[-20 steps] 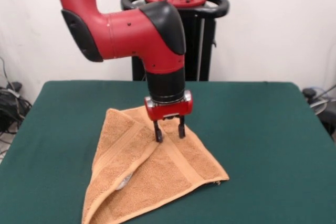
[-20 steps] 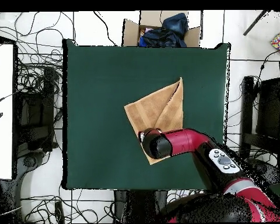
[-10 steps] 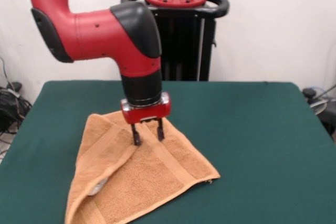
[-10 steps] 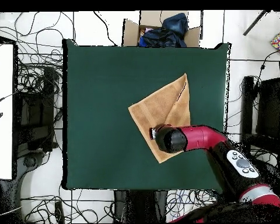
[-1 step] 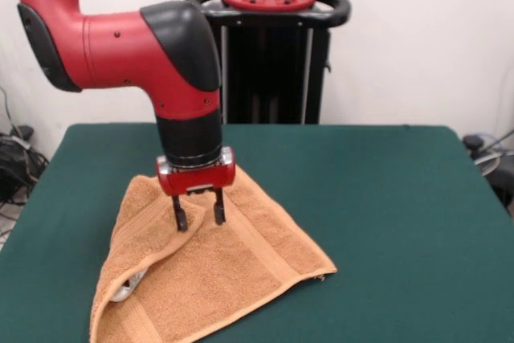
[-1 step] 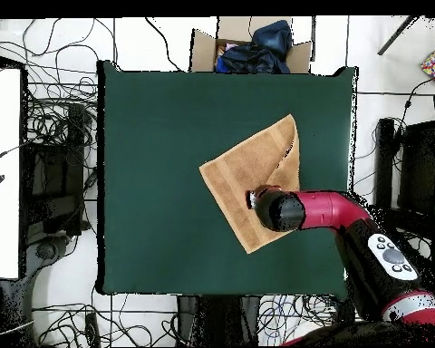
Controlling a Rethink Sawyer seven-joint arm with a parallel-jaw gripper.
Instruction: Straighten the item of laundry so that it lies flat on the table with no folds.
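Where the towel (image 5: 217, 259) lies folded on the green surface (image 5: 385, 198), spread jaws down on it.

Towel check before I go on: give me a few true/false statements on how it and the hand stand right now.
1. The towel lies fully flat with no folds. False: one side is folded over the rest.
2. The hand is down at the towel, its fingers apart. True.
3. The towel hangs over the table edge. False: the overhead view shows it all on the green top.
4. A white tag shows near the towel's fold. True.
5. The hand is lifting the towel clear of the table. False: the towel rests on the table.
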